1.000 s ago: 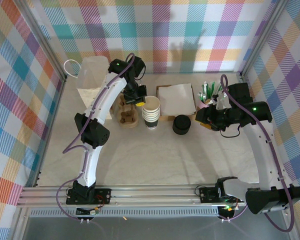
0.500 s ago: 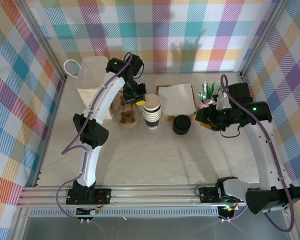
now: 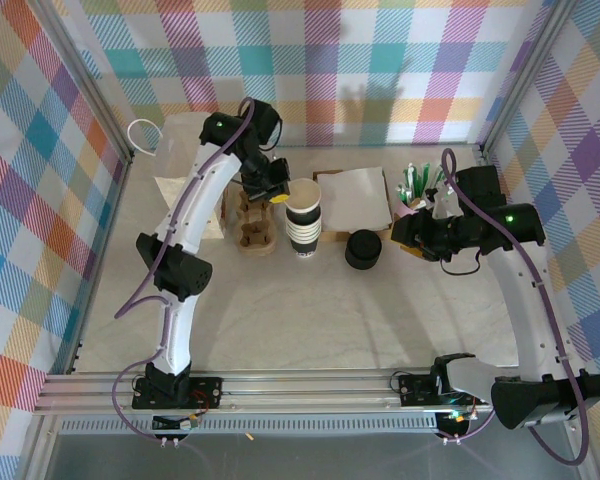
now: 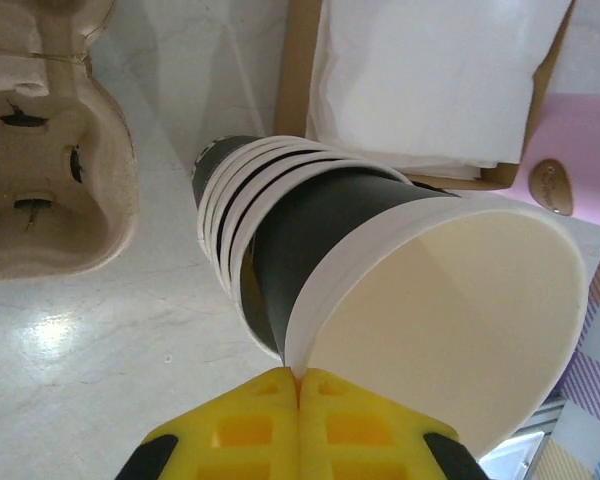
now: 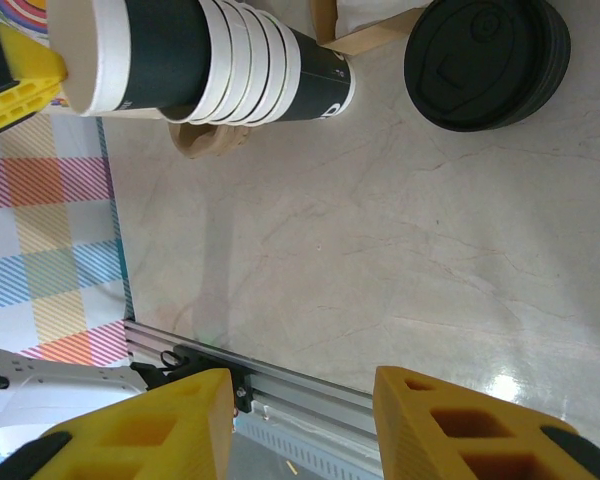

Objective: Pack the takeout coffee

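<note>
- Left claw (image 4: 298,385): yellow plastic fingers clenched together on the white rim of the cup (image 4: 450,310).
- Cup: paper, round open mouth, smooth cream inside, dark band under a white rim. It is at the top of the stack (image 4: 230,190), with its lower part nested in it. In the top view it (image 3: 303,208) is at mid tabletop, between the carrier (image 3: 255,228) and the box (image 3: 352,198).
- Stack: like paper cups, white rolled rims showing one behind another, dark printed sides. It stands on the tabletop (image 5: 430,230).
- Lids (image 5: 485,60): black plastic discs, piled, with a moulded relief on top. They lie on the tabletop near the stack, apart from it.
- Carrier (image 4: 40,170): brown moulded pulp, rough, with rounded wells. It is just beside the stack.
- Box (image 4: 295,80): brown card tray holding flat white paper (image 4: 420,70).
- Right claw (image 5: 300,385): yellow fingers parted with nothing between them, released, over bare tabletop.
- Tabletop: pale, marbled, glossy.
</note>
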Robot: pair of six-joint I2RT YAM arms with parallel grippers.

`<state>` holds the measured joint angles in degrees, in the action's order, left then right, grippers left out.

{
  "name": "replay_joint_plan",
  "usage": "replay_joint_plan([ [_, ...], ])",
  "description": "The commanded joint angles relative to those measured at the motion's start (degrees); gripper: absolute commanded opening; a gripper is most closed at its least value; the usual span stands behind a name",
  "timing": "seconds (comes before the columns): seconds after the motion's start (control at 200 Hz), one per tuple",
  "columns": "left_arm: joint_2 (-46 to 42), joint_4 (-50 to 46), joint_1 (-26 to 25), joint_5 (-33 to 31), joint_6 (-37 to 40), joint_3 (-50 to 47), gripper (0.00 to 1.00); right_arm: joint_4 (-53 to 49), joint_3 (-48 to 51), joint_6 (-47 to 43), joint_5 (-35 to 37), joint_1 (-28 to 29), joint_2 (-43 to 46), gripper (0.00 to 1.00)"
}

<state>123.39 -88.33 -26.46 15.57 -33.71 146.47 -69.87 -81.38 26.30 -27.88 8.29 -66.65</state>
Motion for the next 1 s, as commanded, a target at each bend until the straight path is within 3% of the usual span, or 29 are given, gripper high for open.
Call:
replay_joint_plan([
  [0.0, -3.1, 0.0, 0.6, 1.3, -1.5, 2.0, 0.00, 0.5, -1.8, -0.4, 0.1, 0.4, 1.6, 0.42],
  [0.33, -6.8, -1.0, 0.7, -1.8, -1.2, 2.6, 0.00, 2.5, -2.3, 0.7, 2.1, 0.3, 4.0, 0.41],
  [0.995, -14.2, -3.3, 2.6, -0.8, -3.5, 3.5, 0.00, 4.9, -5.6, 3.6, 1.4, 0.3, 3.1, 0.41],
])
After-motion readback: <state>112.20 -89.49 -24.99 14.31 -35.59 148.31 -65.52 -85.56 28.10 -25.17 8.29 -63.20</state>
